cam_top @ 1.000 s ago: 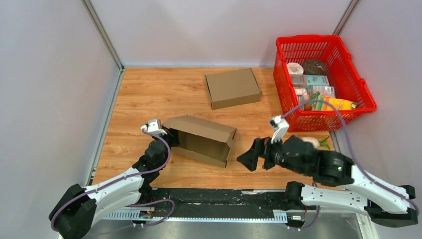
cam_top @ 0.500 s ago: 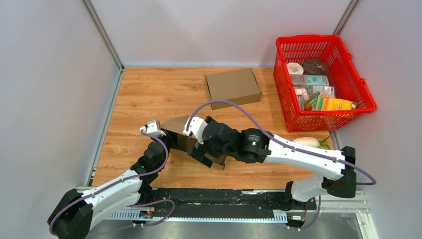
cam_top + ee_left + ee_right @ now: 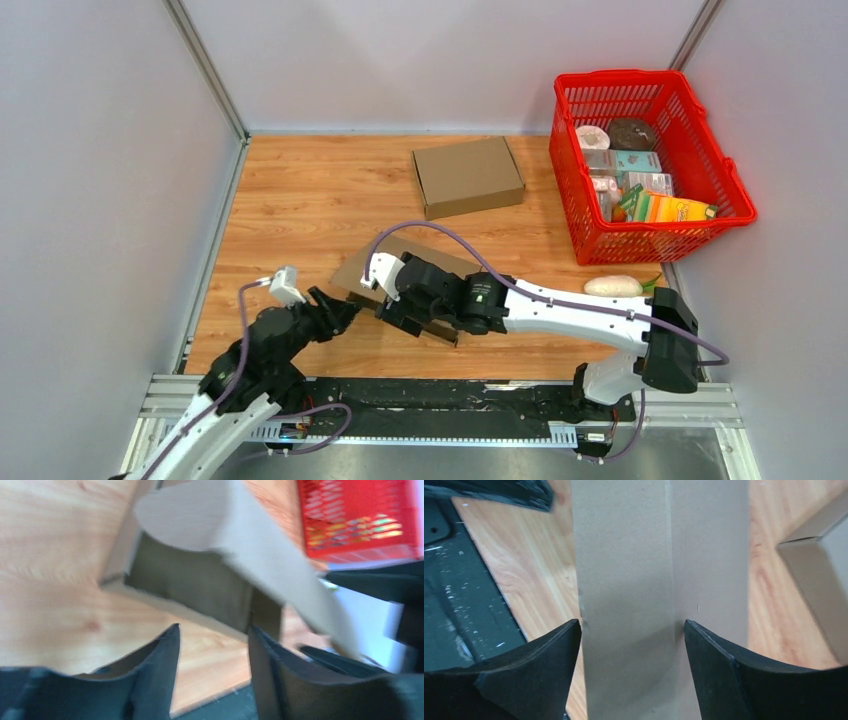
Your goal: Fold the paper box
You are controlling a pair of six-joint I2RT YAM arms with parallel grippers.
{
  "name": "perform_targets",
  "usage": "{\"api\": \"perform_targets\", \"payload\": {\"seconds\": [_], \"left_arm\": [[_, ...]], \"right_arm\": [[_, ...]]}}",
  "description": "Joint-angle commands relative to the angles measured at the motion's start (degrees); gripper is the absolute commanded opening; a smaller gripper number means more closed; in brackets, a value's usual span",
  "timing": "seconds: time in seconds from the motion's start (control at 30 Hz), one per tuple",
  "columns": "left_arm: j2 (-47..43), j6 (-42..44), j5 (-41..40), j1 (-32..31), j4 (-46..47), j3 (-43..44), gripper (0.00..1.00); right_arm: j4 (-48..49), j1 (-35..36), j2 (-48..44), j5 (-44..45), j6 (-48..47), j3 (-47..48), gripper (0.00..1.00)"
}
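The brown paper box lies at the middle of the wooden table, mostly covered by my right arm. My right gripper hovers over its near side, open, its fingers straddling a flat cardboard panel right beneath them; whether they touch it is unclear. My left gripper sits just left of the box, open and empty. In the left wrist view the box's dark open side and raised lid lie just ahead of the left gripper, blurred.
A second, closed cardboard box lies at the back centre. A red basket full of groceries stands at the right, with a white radish in front of it. Grey walls enclose the table; a black rail runs along the near edge.
My left gripper let go of the box's left corner, opened and drew back toward the near left. My right arm swung across onto the box, and the lid now lies lower.
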Motion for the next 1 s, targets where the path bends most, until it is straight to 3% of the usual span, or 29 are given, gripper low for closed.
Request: {"api": "perform_targets", "payload": {"seconds": [0.0, 0.1, 0.2, 0.27, 0.43, 0.63, 0.73, 0.87, 0.97], "left_arm": [[-17.9, -9.3, 8.6, -0.1, -31.2, 11.0, 0.62], [-14.2, -3.5, 9.6, -0.1, -36.7, 24.3, 0.59], [-6.1, 3.9, 13.2, -0.1, -30.3, 33.9, 0.59], [3.6, 8.4, 14.9, -0.1, -23.8, 34.7, 0.59], [29.6, 17.2, 17.0, -0.1, -5.4, 31.5, 0.46], [50.7, 20.0, 20.5, -0.1, 14.0, 23.2, 0.37], [54.0, 17.8, 22.1, 0.0, 24.2, 18.0, 0.37], [51.6, 18.2, 21.3, -0.3, 28.0, 15.5, 0.42], [48.2, 19.7, 20.7, -0.3, 23.7, 15.6, 0.54]], "right_arm": [[5.4, -0.6, 0.8, -12.1, 6.0, -3.1, 0.84], [8.9, -1.4, 2.1, -20.5, 11.7, -7.5, 0.89], [13.1, -2.3, 3.2, -26.1, 17.9, -11.8, 0.91], [15.4, -3.1, 1.4, -27.8, 22.9, -14.7, 0.92], [21.4, -5.6, -6.4, -32.2, 34.6, -25.4, 0.91], [25.4, -12.3, -24.0, -35.7, 49.4, -41.1, 0.85], [22.5, -20.0, -32.6, -37.1, 52.4, -45.1, 0.7], [12.7, -27.2, -41.1, -35.8, 48.6, -44.6, 0.69], [9.8, -33.1, -39.9, -38.0, 46.6, -44.7, 0.69]]}}
